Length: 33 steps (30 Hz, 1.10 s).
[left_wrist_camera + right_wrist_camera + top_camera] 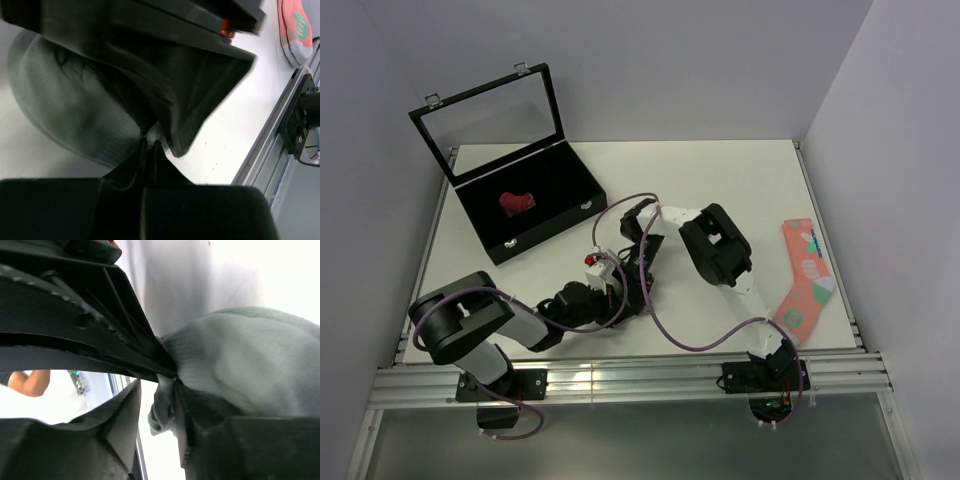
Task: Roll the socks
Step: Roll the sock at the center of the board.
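Observation:
The grey sock lies bunched on the white table, hidden under both grippers in the top view. My left gripper is shut on the sock's edge. In the right wrist view the grey sock fills the right side. My right gripper stands open, and a fold of the sock hangs in the gap against its right finger. The two grippers meet tip to tip at mid-table. The red sock sits bunched inside the black case.
The black display case stands at the back left with its glass lid raised. A salmon-pink patterned sock lies near the right edge. The aluminium rail runs along the table's near edge.

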Tool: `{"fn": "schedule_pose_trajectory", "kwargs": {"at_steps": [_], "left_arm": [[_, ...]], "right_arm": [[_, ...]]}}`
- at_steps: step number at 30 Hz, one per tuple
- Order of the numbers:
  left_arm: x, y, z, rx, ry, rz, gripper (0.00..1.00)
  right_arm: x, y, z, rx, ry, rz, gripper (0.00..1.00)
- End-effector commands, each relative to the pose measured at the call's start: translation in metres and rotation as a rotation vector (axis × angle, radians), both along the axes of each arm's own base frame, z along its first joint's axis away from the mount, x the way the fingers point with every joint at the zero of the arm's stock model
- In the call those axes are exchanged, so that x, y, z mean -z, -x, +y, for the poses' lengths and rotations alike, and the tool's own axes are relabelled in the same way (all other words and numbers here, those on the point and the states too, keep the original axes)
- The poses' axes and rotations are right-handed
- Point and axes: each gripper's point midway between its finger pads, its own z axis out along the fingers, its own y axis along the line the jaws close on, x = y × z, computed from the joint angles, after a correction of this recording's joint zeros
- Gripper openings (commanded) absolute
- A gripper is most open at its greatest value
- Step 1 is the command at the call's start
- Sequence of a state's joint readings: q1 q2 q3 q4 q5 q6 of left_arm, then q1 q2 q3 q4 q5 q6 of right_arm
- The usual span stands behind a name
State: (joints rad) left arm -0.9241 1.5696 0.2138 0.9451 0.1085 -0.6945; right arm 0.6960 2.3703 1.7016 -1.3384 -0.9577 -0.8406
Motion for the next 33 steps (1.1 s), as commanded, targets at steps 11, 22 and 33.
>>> {"fn": "schedule_pose_trajectory", "kwargs": {"at_steps": [11,22,33], "left_arm": [[0.058,0.0,0.03,-0.129,-0.175,0.234,0.0],[0.063,0.007,0.035,-0.101,-0.137,0.409,0.0],[0.072,0.05,0.03,-0.025,-0.17,0.775,0.0]], "right_arm": [[-0.061,-0.051,0.001,0.322,-0.109,-0.198,0.51],[-0.079,-0.089,-0.038,0.421,-0.126,-0.543,0.51],[-0.083,-0.058,-0.061,0.135,-0.275,-1.173,0.51]]}}
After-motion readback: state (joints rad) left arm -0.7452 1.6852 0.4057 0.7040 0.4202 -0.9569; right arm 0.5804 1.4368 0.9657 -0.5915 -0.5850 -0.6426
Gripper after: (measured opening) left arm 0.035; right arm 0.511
